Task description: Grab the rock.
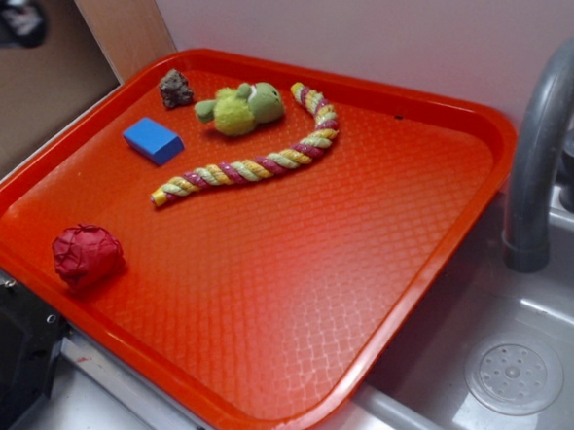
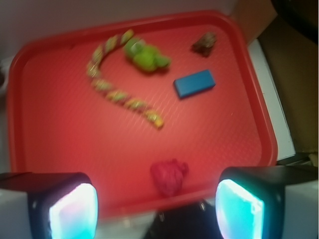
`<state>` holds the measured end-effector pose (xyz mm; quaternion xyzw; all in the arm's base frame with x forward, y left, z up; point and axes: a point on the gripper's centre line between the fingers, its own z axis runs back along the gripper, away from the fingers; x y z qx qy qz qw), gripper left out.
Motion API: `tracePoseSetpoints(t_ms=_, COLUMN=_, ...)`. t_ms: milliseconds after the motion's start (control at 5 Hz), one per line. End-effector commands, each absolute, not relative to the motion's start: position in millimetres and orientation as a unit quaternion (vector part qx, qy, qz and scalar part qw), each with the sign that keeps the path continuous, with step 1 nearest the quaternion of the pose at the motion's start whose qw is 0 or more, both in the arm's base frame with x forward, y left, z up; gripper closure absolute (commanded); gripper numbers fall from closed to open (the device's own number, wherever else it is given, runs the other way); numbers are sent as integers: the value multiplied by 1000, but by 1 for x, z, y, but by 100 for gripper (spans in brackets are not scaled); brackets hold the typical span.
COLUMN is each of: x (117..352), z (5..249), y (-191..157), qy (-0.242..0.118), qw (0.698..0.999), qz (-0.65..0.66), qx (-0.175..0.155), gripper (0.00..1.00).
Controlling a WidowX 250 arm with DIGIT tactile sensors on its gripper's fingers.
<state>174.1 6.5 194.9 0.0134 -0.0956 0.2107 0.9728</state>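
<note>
The rock (image 1: 175, 88), a small jagged brown-grey stone, sits at the far left corner of the red tray (image 1: 389, 296). In the wrist view the rock (image 2: 205, 43) lies at the upper right, far from my gripper (image 2: 157, 211). The gripper is open and empty, its two glowing pads wide apart at the bottom of the wrist view, high above the tray's near edge. The gripper shows only partly in the exterior view, at the top left corner.
On the tray lie a blue block (image 1: 153, 140), a green plush toy (image 1: 243, 108), a striped rope (image 1: 264, 158) and a wrinkly red ball (image 1: 87, 254). A grey faucet (image 1: 541, 151) and sink (image 1: 516, 367) stand to the right. A wall runs behind.
</note>
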Motion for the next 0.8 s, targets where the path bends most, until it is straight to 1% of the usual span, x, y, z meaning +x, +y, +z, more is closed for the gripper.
tracePoseSetpoints(t_ms=0, x=220, z=153, y=68, qy=-141, qw=929, qz=341, qx=3, gripper=0)
tracePoseSetpoints(t_ms=200, x=238, z=134, y=85, qy=-184, qw=903, qz=389, qx=24, gripper=0)
tracePoseSetpoints(t_ms=400, x=256, z=117, y=101, qy=-202, qw=888, qz=410, qx=37, gripper=0)
tracePoseSetpoints(t_ms=600, x=271, z=105, y=109, qy=-219, qw=881, qz=416, qx=55, gripper=0)
